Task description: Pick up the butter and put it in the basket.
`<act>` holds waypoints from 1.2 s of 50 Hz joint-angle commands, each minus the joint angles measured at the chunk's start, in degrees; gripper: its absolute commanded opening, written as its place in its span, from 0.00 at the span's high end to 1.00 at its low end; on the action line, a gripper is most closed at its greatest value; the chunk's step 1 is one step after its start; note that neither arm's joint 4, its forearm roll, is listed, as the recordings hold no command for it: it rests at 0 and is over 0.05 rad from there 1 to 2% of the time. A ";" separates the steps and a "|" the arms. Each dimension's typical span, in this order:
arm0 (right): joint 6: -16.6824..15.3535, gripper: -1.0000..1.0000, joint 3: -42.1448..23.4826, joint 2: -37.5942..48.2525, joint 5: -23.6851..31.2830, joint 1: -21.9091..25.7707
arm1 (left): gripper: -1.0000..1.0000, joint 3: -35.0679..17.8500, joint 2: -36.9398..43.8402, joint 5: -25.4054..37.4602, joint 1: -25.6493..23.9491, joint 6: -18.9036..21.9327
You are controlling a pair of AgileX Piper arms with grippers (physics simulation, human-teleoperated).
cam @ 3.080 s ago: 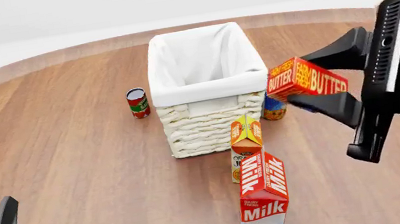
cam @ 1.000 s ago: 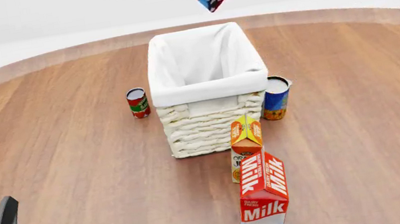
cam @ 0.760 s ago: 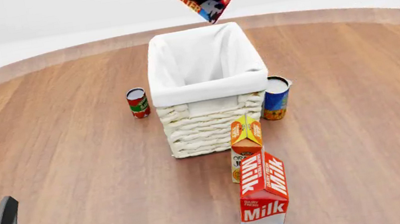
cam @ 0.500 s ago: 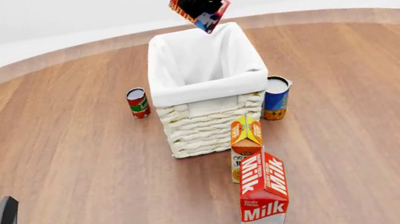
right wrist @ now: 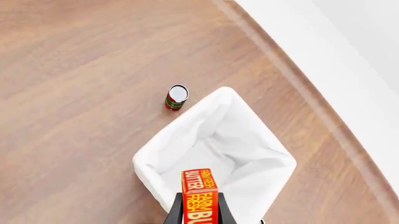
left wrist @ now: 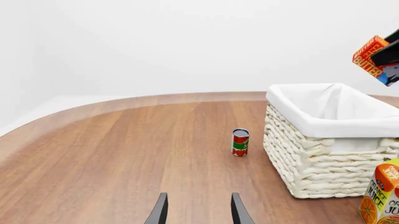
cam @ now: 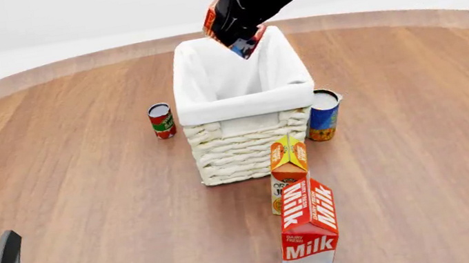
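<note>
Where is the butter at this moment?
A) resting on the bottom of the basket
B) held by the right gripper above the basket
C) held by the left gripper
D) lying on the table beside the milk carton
B: the right gripper is shut on the butter, which hangs above the basket.

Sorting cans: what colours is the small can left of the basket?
Red and green can; left wrist view.

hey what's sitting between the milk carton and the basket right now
The orange juice carton stands between the milk carton and the basket, close against the basket's near wall. The front view shows it.
</note>
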 commanded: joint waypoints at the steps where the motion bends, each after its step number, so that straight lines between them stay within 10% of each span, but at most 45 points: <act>1: 1.23 1.00 1.59 0.52 -2.71 0.46 | 0.00 0.00 0.00 0.00 0.00 0.00; 60: 2.97 1.00 5.37 6.37 -10.77 -0.94 | 0.00 0.00 0.00 0.00 0.00 0.00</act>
